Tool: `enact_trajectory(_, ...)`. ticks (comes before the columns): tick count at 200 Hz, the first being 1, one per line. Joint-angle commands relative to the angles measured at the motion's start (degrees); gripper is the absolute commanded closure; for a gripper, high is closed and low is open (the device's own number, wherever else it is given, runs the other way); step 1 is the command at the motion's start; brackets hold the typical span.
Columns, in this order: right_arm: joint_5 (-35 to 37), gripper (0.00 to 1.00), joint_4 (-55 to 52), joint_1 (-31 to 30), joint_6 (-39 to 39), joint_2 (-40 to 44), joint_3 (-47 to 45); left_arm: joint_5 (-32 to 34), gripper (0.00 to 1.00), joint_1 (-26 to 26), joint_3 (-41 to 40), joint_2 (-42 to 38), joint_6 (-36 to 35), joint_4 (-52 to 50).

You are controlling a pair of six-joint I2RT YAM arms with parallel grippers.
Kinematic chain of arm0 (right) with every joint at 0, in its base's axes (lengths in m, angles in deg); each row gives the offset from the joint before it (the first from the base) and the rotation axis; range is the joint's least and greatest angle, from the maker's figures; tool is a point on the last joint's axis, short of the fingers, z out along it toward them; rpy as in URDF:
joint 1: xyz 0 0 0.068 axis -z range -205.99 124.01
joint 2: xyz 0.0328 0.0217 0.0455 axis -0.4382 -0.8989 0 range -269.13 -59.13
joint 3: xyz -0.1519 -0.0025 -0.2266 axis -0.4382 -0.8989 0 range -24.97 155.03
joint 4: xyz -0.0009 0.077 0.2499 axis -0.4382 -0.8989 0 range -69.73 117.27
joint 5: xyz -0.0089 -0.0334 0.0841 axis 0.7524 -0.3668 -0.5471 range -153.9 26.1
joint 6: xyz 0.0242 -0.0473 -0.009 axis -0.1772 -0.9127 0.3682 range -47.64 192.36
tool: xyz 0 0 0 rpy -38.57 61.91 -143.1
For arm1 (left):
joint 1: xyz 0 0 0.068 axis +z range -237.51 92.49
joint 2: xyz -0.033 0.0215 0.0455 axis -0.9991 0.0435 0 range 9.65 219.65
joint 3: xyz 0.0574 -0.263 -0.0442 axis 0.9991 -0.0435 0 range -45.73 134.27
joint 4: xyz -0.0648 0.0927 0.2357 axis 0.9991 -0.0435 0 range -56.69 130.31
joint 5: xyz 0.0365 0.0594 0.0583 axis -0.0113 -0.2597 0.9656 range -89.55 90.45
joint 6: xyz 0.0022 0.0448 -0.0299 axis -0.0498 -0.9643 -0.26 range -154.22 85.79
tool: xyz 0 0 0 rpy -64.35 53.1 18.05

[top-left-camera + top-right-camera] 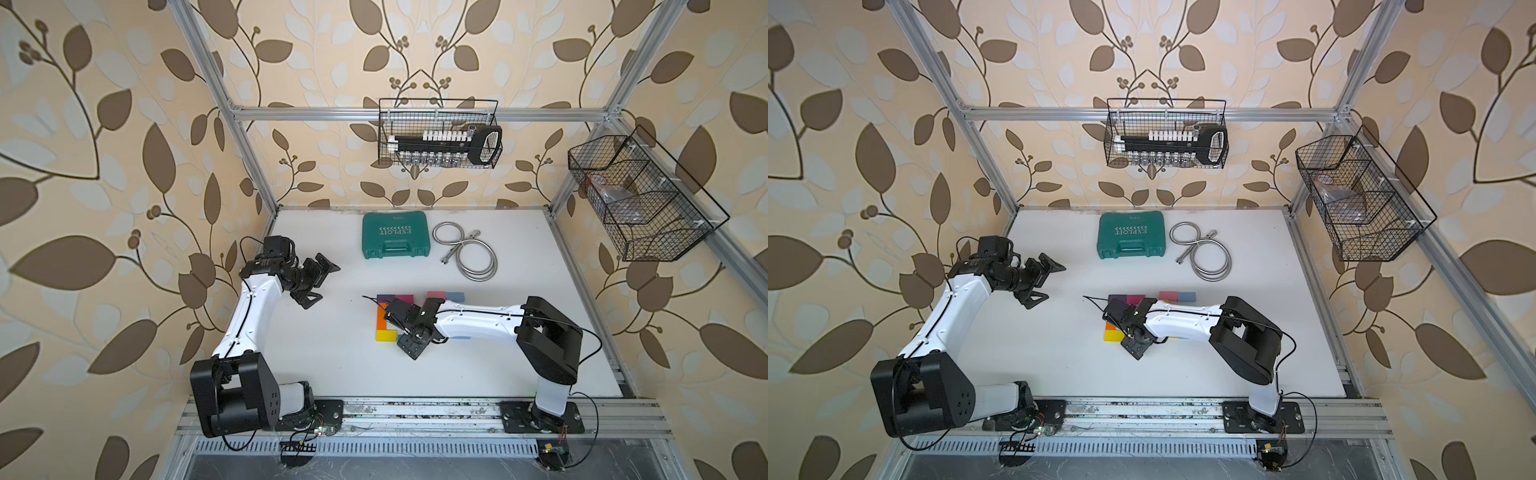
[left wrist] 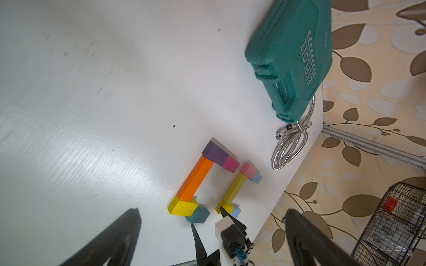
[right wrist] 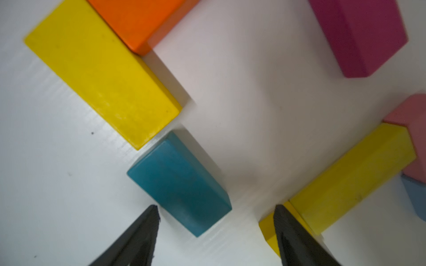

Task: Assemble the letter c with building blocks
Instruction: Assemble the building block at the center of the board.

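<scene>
building blocks (image 2: 196, 177): two angular clusters on the table (image 1: 332, 365), arm-side of the green tool case (image 1: 395, 235). right gripper (image 3: 216, 207): jaws spread, gripping nothing, teal block (image 3: 179, 182) end between tips. left gripper (image 1: 321, 281): jaws spread, empty, left of case.

Wide open over the bare table (image 1: 332, 365) near and left of the building blocks (image 2: 196, 182). Only a narrow lane between their left and right groups, partly filled at its near end by the teal block (image 3: 179, 179) and the spread right gripper (image 3: 216, 206). Roofed over there by the right arm (image 1: 478, 322). Crowded far centre by the green case (image 1: 395, 241) and metal hose (image 1: 467, 253). Left side taken by the spread left gripper (image 1: 328, 282).
</scene>
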Motion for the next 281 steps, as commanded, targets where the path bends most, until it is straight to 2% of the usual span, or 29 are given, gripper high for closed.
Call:
enact_trajectory(1, 1.2, 0.23, -0.8, 0.3, -0.4, -1.6, 1.8, 0.4, 0.01, -0.6, 1.7, -0.1, 0.0, -0.4)
enact_trajectory(142, -0.7, 0.24, -0.3, 1.8, 0.6, -1.2, 2.1, 0.5, 0.01, -0.6, 1.5, 0.2, 0.0, -0.1)
enact_trajectory(199, -6.8, 0.24, -1.5, 1.6, 8.4, 5.5, 1.5, 0.3, 0.01, -0.6, 1.0, 0.2, 0.1, 0.2)
enact_trajectory(243, -12.1, 0.24, 1.7, 1.6, 17.3, 6.3, -1.9, 0.3, 0.01, -0.6, 0.9, 0.0, 0.3, 0.3)
enact_trajectory(281, -13.6, 0.24, 4.1, 1.5, 20.4, 5.6, -4.3, 0.2, 0.01, -0.6, 1.0, -0.3, 0.3, 0.2)
